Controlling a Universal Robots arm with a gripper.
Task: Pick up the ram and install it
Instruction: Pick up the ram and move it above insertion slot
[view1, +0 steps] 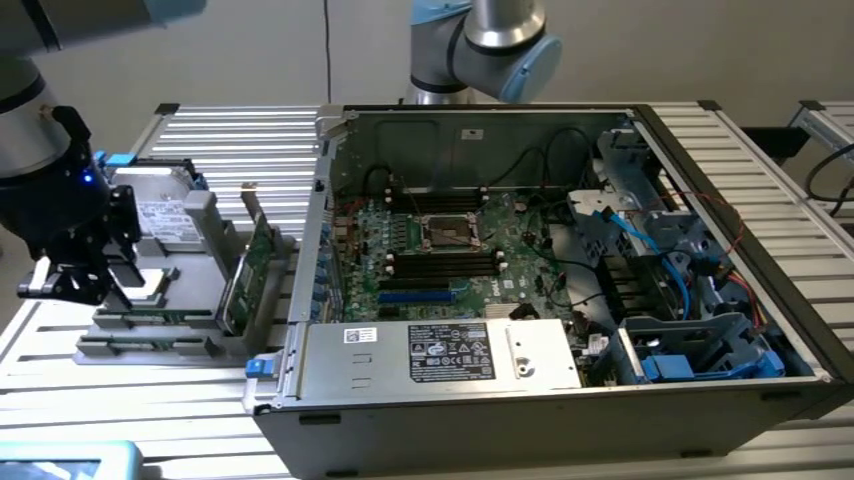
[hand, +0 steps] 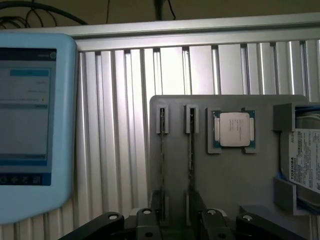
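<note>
Two ram sticks stand on edge in the slots of a grey holder (hand: 230, 200). One ram stick (hand: 191, 155) runs toward one of my fingers, and the other ram stick (hand: 162, 160) runs toward the other finger. My gripper (hand: 176, 212) hangs low over their near end, open, with nothing in it. In the exterior view my gripper (view1: 80, 285) is at the left, over the holder (view1: 147, 350), where the ram (view1: 147, 321) shows as thin green edges. The open computer case (view1: 534, 390) holds the motherboard (view1: 454, 250) with its long black slots (view1: 441, 262).
On the holder also sit a CPU (hand: 234, 129), a hard drive (hand: 305, 165) and an upright green expansion card (view1: 247, 280). A blue-framed tablet (hand: 30, 125) lies beside the holder on the ribbed metal table (hand: 125, 125). Another arm's base (view1: 474, 45) stands behind the case.
</note>
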